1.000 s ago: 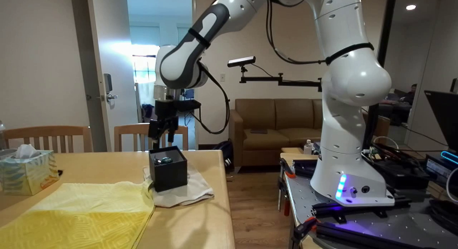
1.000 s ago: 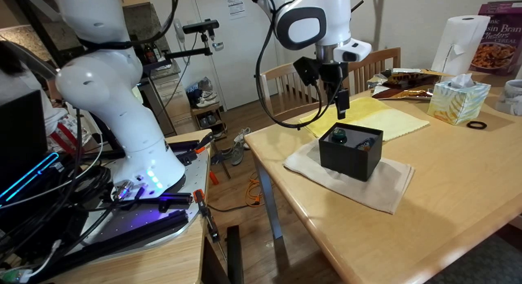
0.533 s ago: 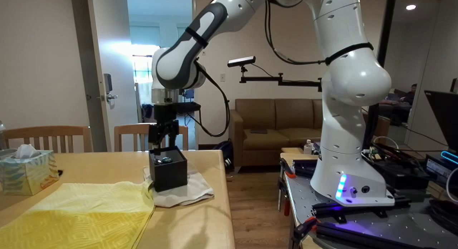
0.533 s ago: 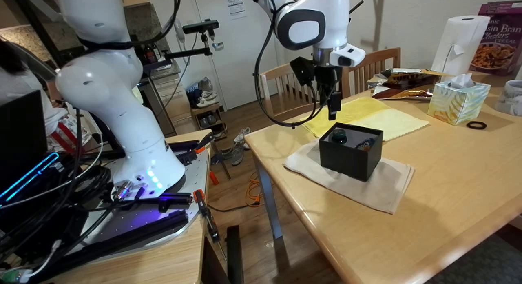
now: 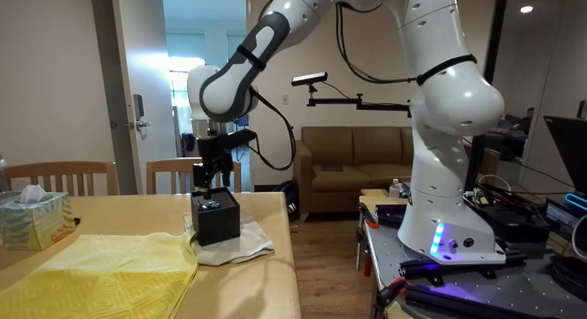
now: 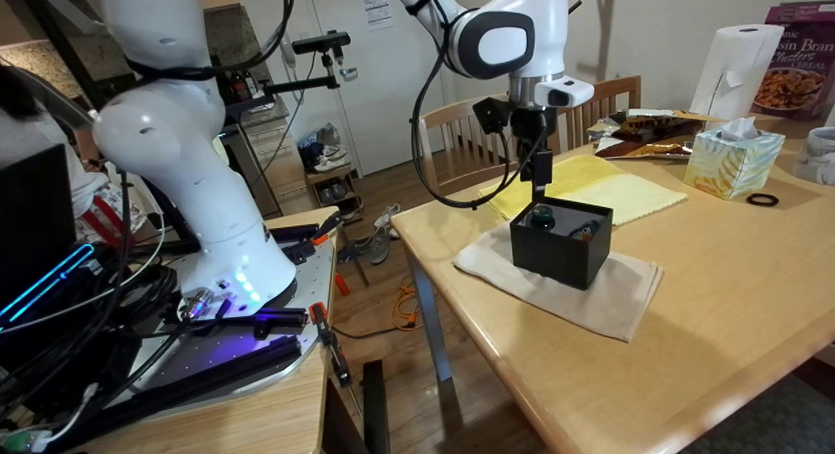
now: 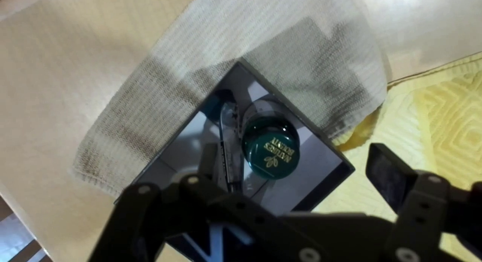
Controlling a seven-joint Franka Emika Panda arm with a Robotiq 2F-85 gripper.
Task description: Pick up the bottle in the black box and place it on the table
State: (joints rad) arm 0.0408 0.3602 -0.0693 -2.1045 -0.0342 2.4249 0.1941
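Note:
The black box [image 5: 220, 225] stands upright and open-topped on the light wooden table [image 6: 730, 291]; it also shows in an exterior view [image 6: 554, 258]. The bottle, with a dark green cap [image 7: 273, 153], stands inside the box; its cap also shows in an exterior view [image 6: 542, 216], while its body is mostly hidden. My gripper [image 7: 295, 156] is open and empty. In the wrist view one finger overlaps the box interior and the other overlaps the yellow cloth. In both exterior views the gripper [image 5: 216, 186] hangs just above the box's far edge, pointing down, apart from the bottle.
A dark, printed packet [image 7: 230, 149] lies in the box beside the bottle. A pale cloth [image 6: 626, 304] lies under the box. A yellow cloth [image 5: 114, 287], a tissue box [image 6: 734, 160], a black ring [image 6: 762, 199] and a paper towel roll [image 6: 737, 75] are on the table.
My gripper has moved lower, closer to the box rim, and has turned about its vertical axis. The box and bottle have not moved.

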